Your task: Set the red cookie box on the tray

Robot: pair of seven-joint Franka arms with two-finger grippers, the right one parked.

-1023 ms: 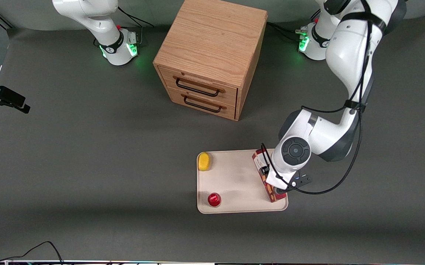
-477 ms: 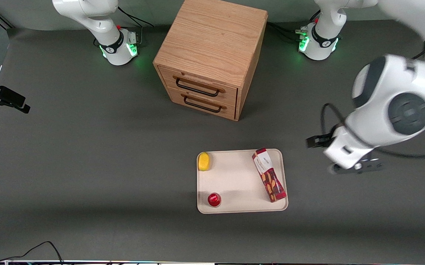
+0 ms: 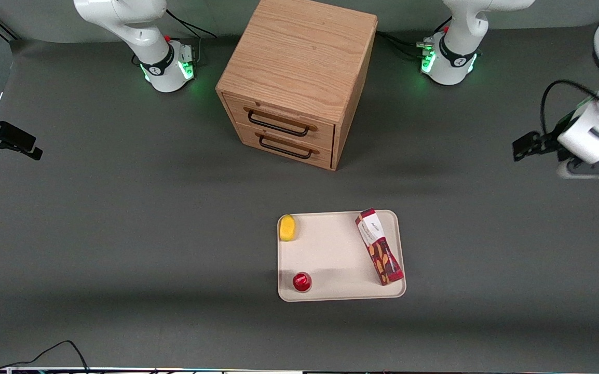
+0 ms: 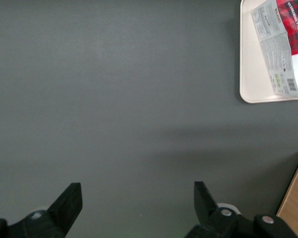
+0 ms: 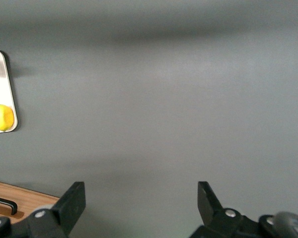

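Pincer (image 3: 590, 169) first: from the front camera you see it raised at the working arm's end of the tabletop (image 3: 123, 234), well apart from everything, and this view shows its fingers. You can judge it moving away because its job looks done: the red cookie box (image 3: 379, 246) lies flat inside the tray (image 3: 330, 249), along the tray's edge nearest the working arm, with nothing gripping it. Note the box's long axis; it runs from about 11 o'clock to 5 o'clock in that picture, white-label end at 11, toward the drawer cabinet (image 3: 299, 78), patterned end at 5, close to the tray's corner. A yellow object (image 3: 288, 228) and a small red cup (image 3: 302, 281) share the tray, well apart from the box, so it had room to lie slantwise. Turn to the left wrist camera and you get the answer on the pincer (image 4: 136, 201): its two dark fingers (image 4: 69, 203) stand wide apart over bare tabletop, holding nothing. You also catch the tray's corner (image 4: 248, 74) with the box's labelled end (image 4: 280, 44) resting inside the rim. From the right wrist camera you see the tray's edge (image 5: 10, 89), the yellow object (image 5: 2, 118), an edge of the red cup and part of the drawer cabinet.
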